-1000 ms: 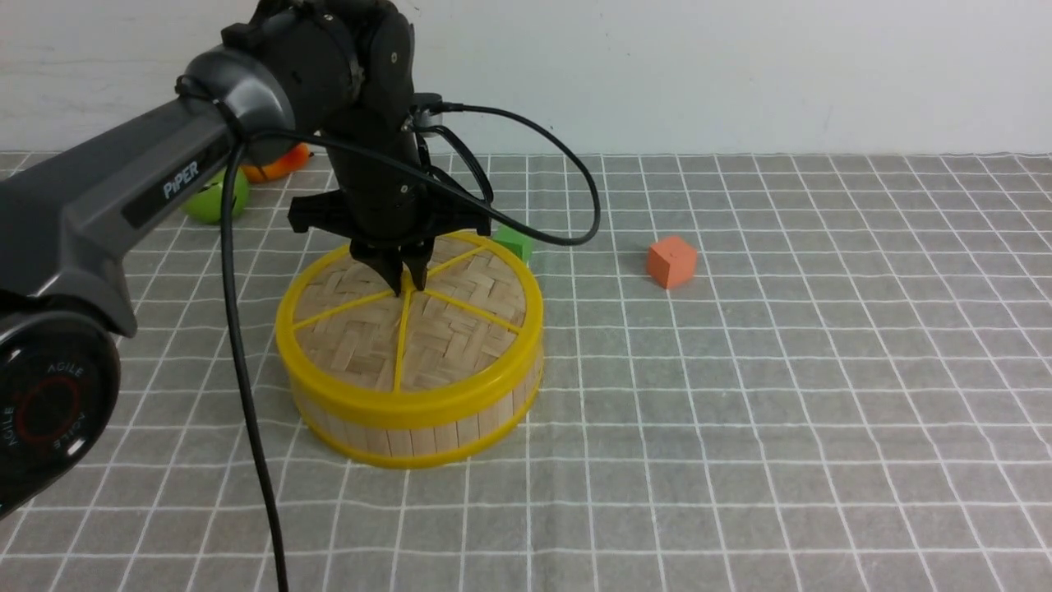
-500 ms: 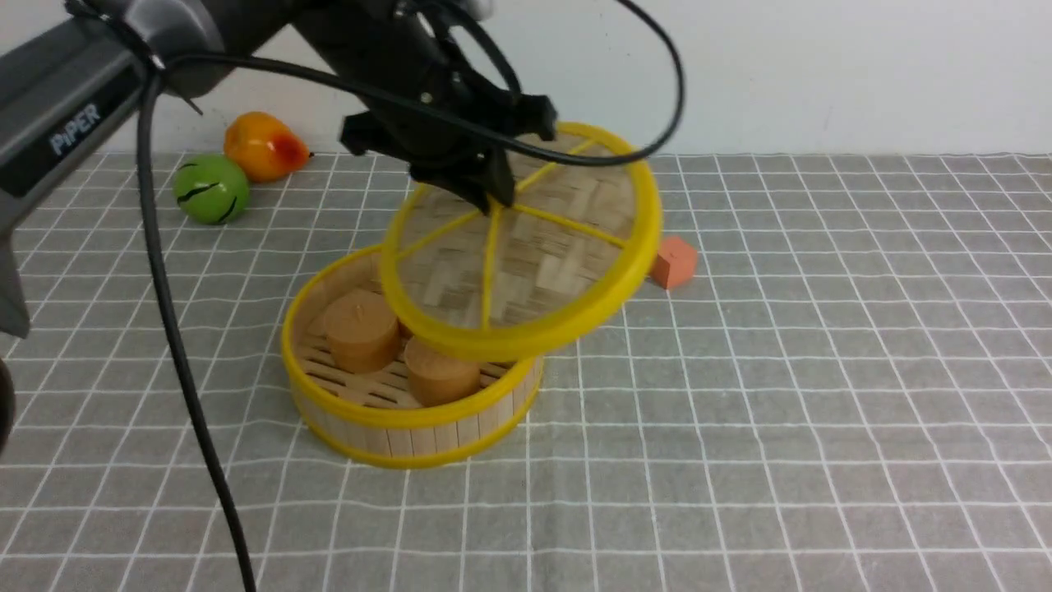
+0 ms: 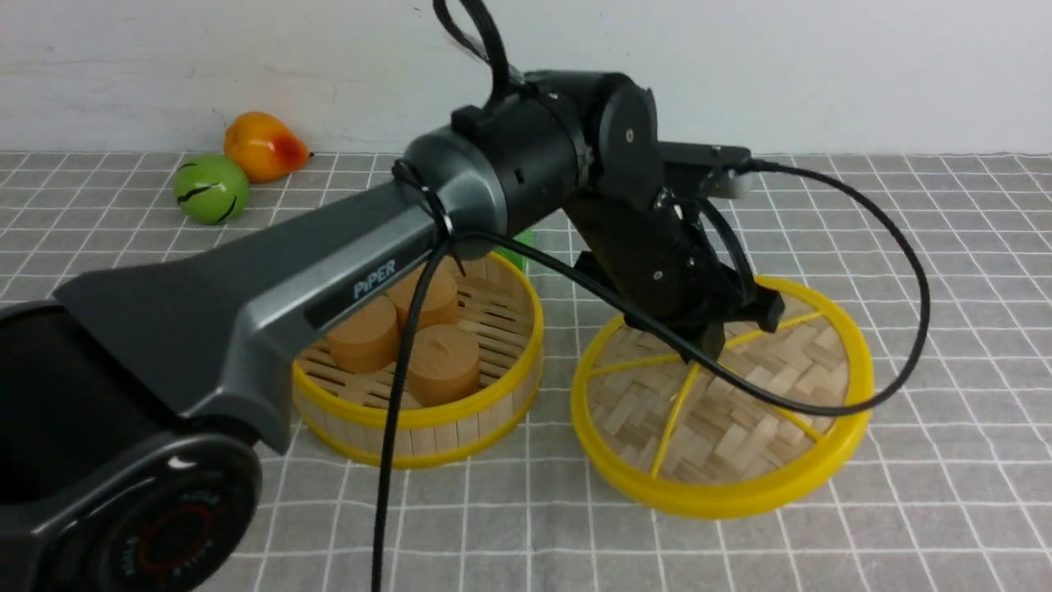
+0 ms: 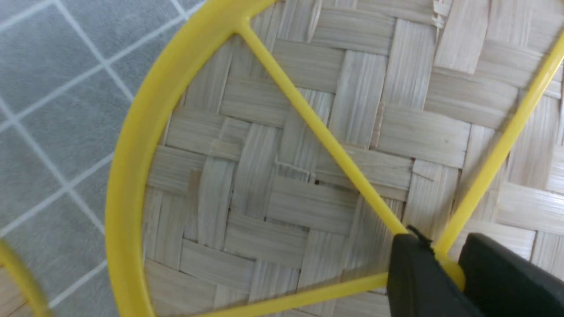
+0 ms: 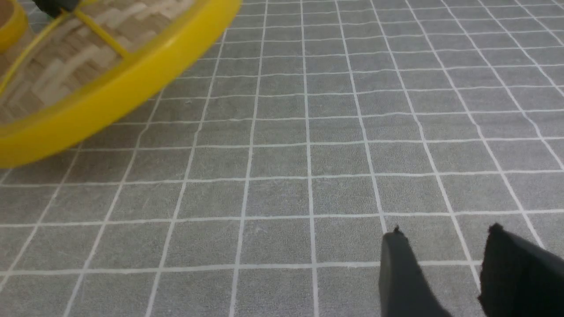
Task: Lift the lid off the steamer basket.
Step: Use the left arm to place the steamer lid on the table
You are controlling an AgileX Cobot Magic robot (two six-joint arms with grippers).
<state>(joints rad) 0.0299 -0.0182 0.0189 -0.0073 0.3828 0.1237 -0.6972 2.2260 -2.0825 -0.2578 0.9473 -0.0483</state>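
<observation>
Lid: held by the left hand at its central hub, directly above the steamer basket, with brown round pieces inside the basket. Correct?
Not quite: the lid is off to the right of the steamer basket, not above it, as the front view shows. The left hand does hold it at its central hub, and brown round pieces are inside the basket.

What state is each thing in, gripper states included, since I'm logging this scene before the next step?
Lid: off the basket, tilted, hub pinched in the left gripper
Steamer basket: uncovered, upright on the table, brown pieces inside
Left gripper: shut on the lid's hub
Right gripper: fingers apart, nothing between them
Three brown round pieces: sitting in the basket
Green striped ball: on the table
</observation>
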